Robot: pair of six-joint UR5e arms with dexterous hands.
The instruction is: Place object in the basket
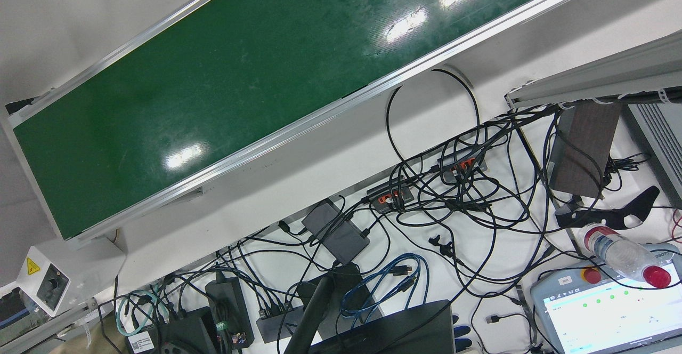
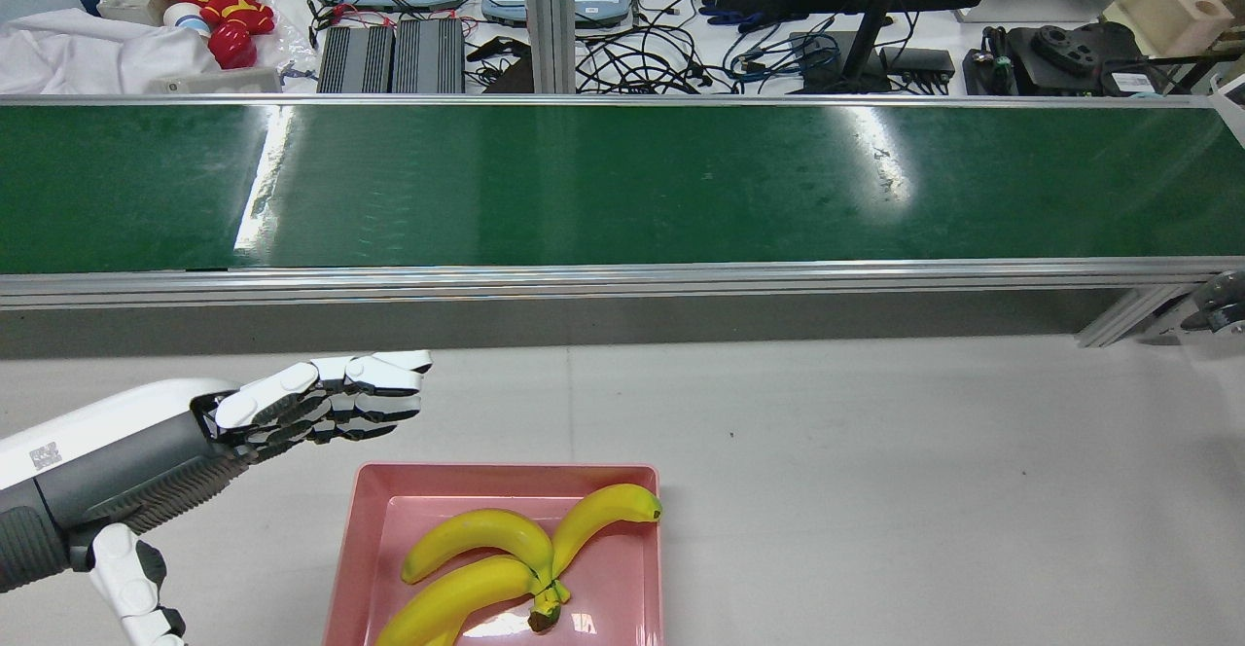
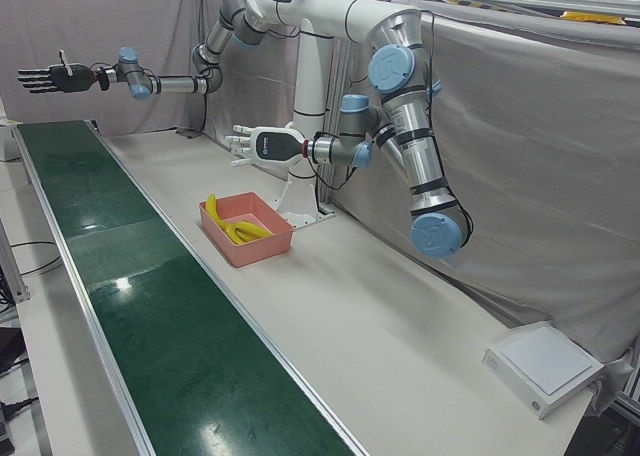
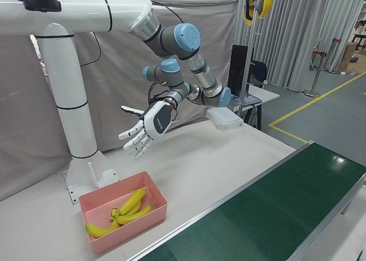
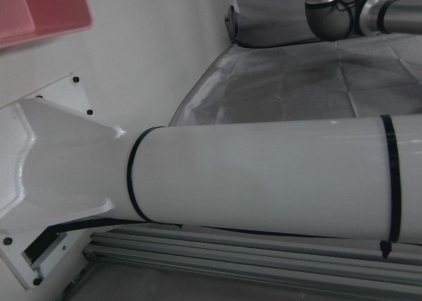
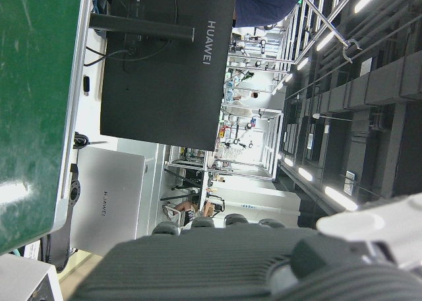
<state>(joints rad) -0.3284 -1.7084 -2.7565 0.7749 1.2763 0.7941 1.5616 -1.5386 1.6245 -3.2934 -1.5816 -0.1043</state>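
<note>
Grey surface (image 2: 875, 490) carrying pink plastic basket (image 2: 365, 529) with yellow bananas (image 2: 486, 539); left hand (image 2: 311, 403) hovering beside basket, fingers (image 2: 389, 374) spread, empty. Right hand (image 3: 45, 78) hanging well apart from basket, open. Next: awaiting object.

Bright, even overhead light, white glare streaks lay on the green conveyor belt (image 2: 622, 184) — soft, faint shadows on the table (image 2: 875, 490), front views sharp, the right hand view's near edge blurred — dark.

Four bananas (image 2: 506, 554), one pink basket (image 2: 374, 520), two robot hands (image 3: 250, 144).
</note>
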